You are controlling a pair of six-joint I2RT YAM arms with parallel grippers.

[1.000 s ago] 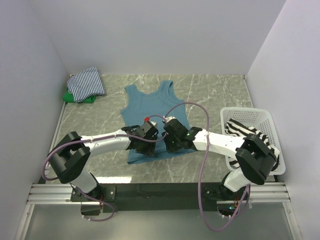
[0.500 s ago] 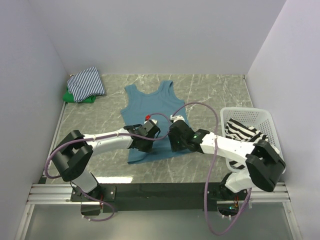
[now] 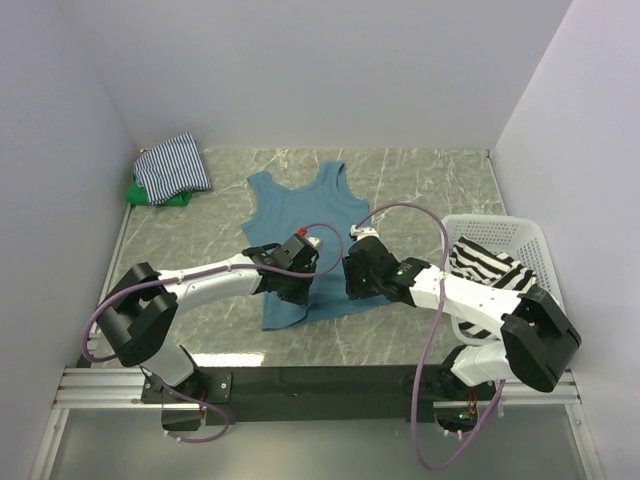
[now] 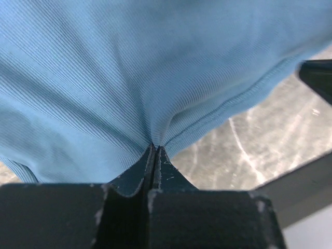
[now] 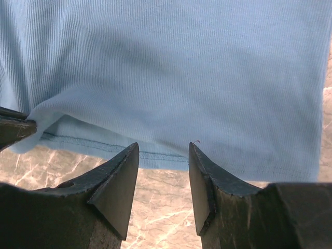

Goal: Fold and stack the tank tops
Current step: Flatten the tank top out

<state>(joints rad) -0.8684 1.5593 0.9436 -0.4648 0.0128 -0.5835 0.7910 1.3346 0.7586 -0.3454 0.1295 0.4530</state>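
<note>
While left claw (image 4: 155, 149) is clenched on the near hem of teal tank top (image 3: 300, 210), presumably to fold it, right claw (image 5: 163, 153) sits released, jaws apart at that hem above desk (image 3: 430, 180).

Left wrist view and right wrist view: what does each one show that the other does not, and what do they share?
Only the left wrist view: the left gripper with its fingers pressed together on a bunched fold of the teal-blue tank top. Only the right wrist view: the right gripper with its fingers apart, the hem at the gap, nothing pinched. Both: the ribbed teal cloth, its stitched hem, and the marble table beneath.
</note>
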